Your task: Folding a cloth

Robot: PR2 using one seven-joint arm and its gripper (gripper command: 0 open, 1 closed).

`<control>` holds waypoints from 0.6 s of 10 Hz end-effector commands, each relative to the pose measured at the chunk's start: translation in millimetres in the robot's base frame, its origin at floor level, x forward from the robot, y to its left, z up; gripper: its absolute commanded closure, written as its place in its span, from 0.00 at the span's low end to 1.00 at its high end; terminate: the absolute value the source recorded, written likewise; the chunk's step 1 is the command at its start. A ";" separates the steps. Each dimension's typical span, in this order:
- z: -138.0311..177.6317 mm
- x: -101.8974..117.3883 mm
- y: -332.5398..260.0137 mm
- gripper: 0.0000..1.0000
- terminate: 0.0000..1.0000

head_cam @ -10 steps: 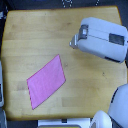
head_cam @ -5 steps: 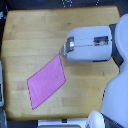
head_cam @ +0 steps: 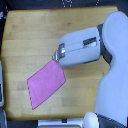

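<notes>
The pink-magenta cloth (head_cam: 46, 84) lies flat on the wooden table (head_cam: 30, 35), in the lower left part of the exterior view, turned like a diamond. My white arm (head_cam: 85, 47) reaches in from the exterior view's right. My gripper (head_cam: 57, 56) is at the cloth's upper right corner, right over or touching its edge. The gripper is large and plainly visible, but its jaws cannot be made out. The rest of the cloth is uncovered.
The robot's white body (head_cam: 112, 100) fills the right side and covers the table's right edge. A pale object (head_cam: 2, 87) stands at the left edge of the table. Dark floor shows beyond the table's far edge.
My arm has swung from the far right toward the exterior view's left and down, bringing the gripper to the cloth's upper right corner. The cloth has not moved.
</notes>
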 end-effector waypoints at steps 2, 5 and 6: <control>-58.9 -17.0 26.1 0.00 0.00; -79.9 -10.0 18.8 0.00 0.00; -84.6 -9.9 16.8 0.00 0.00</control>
